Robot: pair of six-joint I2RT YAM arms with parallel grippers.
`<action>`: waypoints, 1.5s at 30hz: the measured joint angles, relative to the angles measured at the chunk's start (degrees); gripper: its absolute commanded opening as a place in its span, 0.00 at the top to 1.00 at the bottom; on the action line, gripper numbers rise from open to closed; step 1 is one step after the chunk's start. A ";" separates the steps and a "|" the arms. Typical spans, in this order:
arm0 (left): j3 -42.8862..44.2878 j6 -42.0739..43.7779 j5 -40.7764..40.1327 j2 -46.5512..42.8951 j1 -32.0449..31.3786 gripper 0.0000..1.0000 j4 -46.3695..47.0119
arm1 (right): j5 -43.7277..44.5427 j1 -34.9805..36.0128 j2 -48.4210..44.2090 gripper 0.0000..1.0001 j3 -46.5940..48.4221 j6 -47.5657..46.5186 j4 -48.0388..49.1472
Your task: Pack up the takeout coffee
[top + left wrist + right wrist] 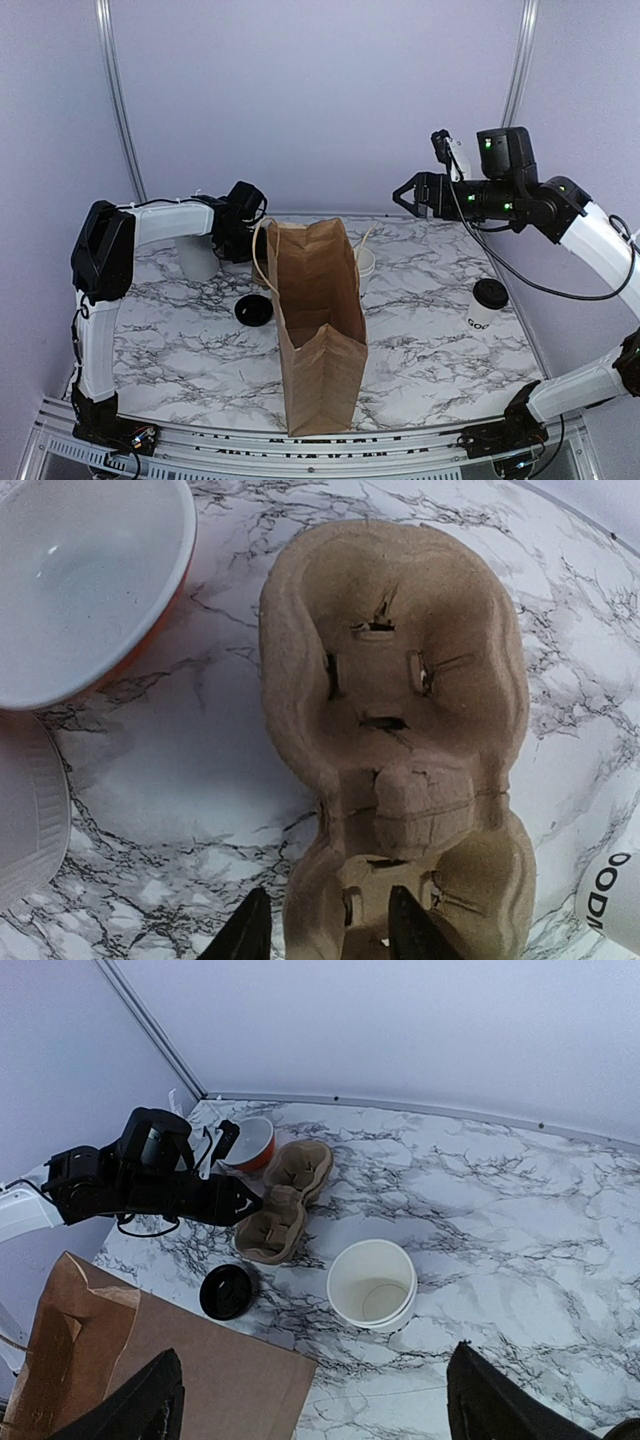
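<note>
Left arm reaches far left, left gripper [330, 935] parted low over carrier [390, 680] (contact unclear). Right arm held high, right gripper [402, 195] spread wide, empty. Lidded coffee [487, 305] stands upright at right, well apart from bag [320, 320].

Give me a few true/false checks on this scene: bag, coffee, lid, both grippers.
1. The paper bag stands upright on the table. True.
2. The takeout coffee is inside the bag. False: it stands on the table, to the right of the bag.
3. The right gripper holds a cup. False: it is open, empty and raised above the table.
4. The left gripper is at the near end of the cardboard cup carrier, jaws apart. True.
5. A loose black lid lies flat on the table, left of the bag. True.
</note>
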 measured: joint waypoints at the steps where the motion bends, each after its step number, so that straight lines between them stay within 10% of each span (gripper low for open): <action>1: -0.68 -0.28 0.02 -0.22 -0.20 0.60 0.35 | 0.00 0.00 0.00 0.12 -0.20 -0.02 0.00; 26: -2.34 -2.29 -0.13 -0.26 -0.48 0.78 2.05 | 0.00 0.00 -0.04 0.12 -1.73 -0.17 0.46; 45: -2.67 -2.16 -0.85 -0.26 -1.11 0.75 2.08 | 0.00 0.00 -0.04 0.12 -1.75 -0.22 0.83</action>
